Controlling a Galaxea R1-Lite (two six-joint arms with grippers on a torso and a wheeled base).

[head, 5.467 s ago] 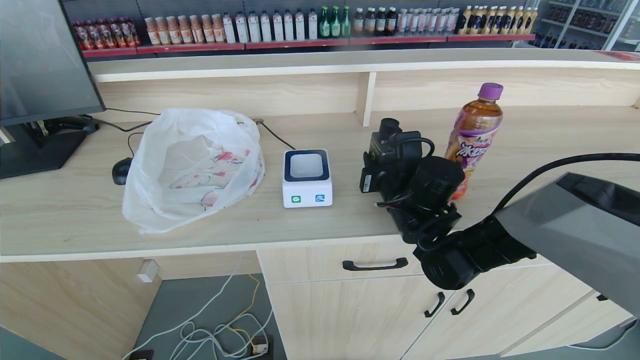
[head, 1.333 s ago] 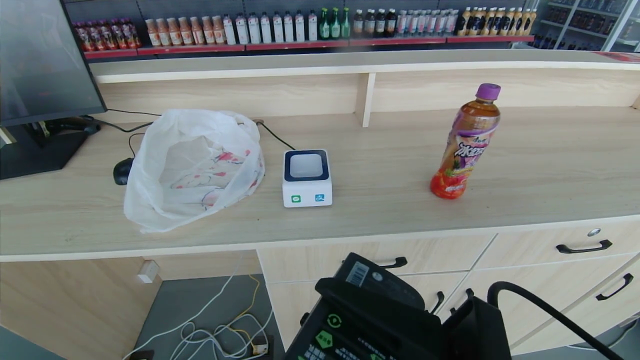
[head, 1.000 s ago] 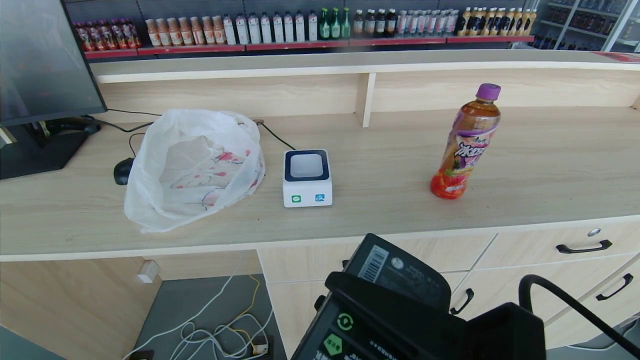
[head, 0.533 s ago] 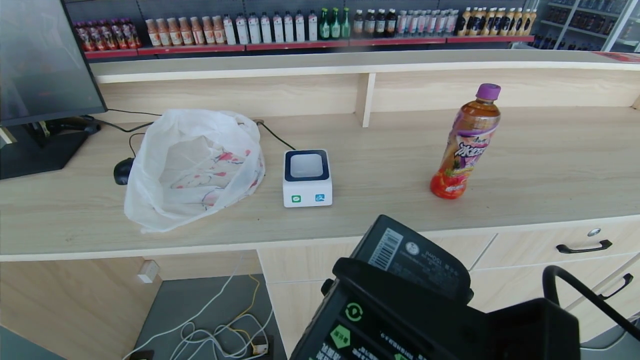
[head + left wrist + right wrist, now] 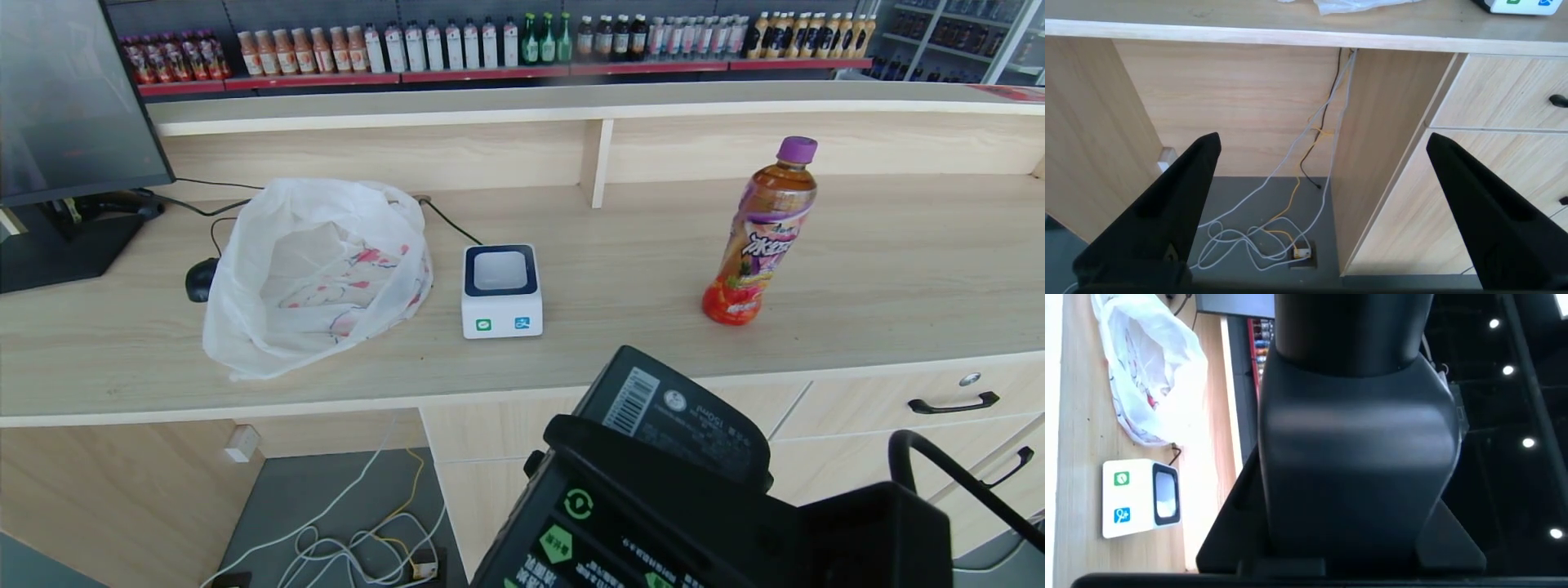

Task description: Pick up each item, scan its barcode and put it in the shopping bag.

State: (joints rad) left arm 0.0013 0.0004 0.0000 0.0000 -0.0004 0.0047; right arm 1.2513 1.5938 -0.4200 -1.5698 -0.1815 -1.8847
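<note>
- Bottle (image 5: 763, 233): amber drink, purple cap, colourful label, upright on counter (image 5: 898, 269), right half, about mid-depth. Untouched, nothing gripping it.
- Scanner (image 5: 501, 290): white box, dark-framed window facing up, near counter centre, well apart from bottle on its left.
- Shopping bag (image 5: 314, 273): just left of scanner, white translucent plastic, slumped with mouth open. Red and blue print showing through, contents not readable.
- Left gripper (image 5: 1323, 212): released, fingers (image 5: 1167, 220) spread wide with nothing between them. Low in front of the cabinet, facing the open bay under the counter, loose cables (image 5: 1266, 237) on the floor there.
- Right arm (image 5: 678, 490): holding a black item with barcode sticker and green labels, low in near foreground, in front of the drawers (image 5: 882, 400), well apart from bottle.
- Right gripper: closed on the black item.
- Mouse (image 5: 198, 279): black, tucked at bag's left edge.
- Monitor (image 5: 73, 98): far left on a dark stand, cabling trailing along the counter behind the bag.
- Far side: raised wooden ledge with one vertical divider, then shelves of bottled drinks (image 5: 506, 41) across the back wall.
</note>
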